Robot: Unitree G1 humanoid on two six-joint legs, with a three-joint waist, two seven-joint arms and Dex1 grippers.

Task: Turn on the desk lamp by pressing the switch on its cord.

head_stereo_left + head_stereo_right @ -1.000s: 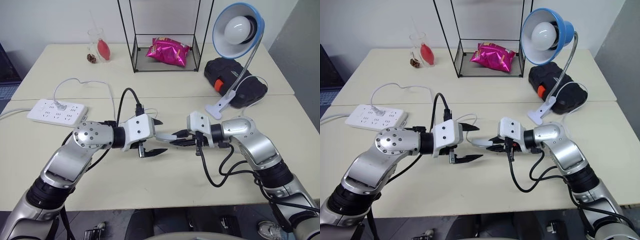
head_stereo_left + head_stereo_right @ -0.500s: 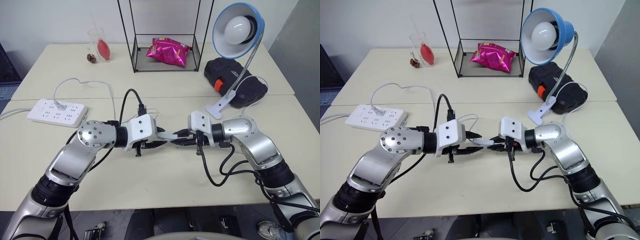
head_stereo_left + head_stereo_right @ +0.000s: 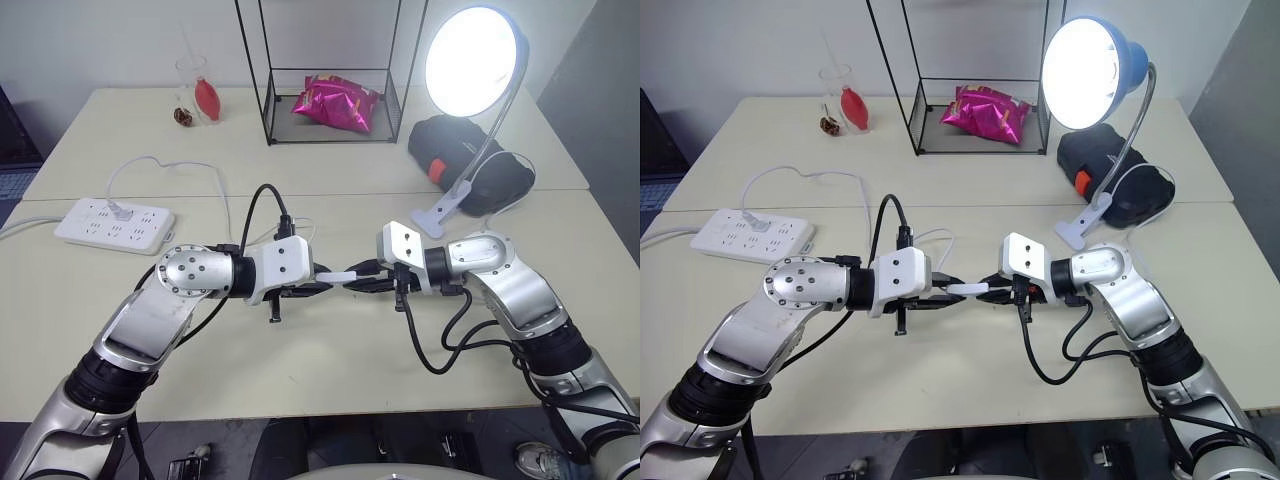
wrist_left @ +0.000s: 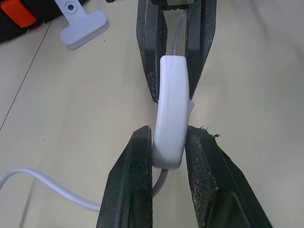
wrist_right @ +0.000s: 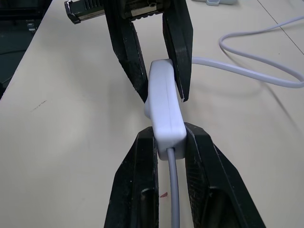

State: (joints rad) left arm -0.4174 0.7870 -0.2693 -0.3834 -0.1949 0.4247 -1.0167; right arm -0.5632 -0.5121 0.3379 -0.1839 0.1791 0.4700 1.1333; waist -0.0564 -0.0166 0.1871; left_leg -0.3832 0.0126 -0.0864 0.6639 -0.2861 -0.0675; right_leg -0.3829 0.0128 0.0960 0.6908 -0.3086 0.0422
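Observation:
The desk lamp [image 3: 472,60] at the back right is lit, its blue-rimmed shade glowing white above a silver gooseneck and white clip base [image 3: 440,212]. The small white switch [image 3: 338,277] hangs just above the table in the middle, held from both ends. My left gripper [image 3: 315,285] is shut on one end of the switch [image 4: 171,114]. My right gripper [image 3: 358,282] is shut on the other end of the switch [image 5: 165,107]. The thin white cord [image 5: 256,71] loops away over the table toward the power strip.
A white power strip [image 3: 112,224] lies at the left with the cord plugged in. At the back stand a wire rack [image 3: 268,100] holding a pink bag [image 3: 335,102], a glass [image 3: 200,95], and a black case [image 3: 460,160] by the lamp base.
My left gripper has closed from open onto the switch that the right gripper was holding, and the lamp has gone from dark to lit. The arms have stayed in place.

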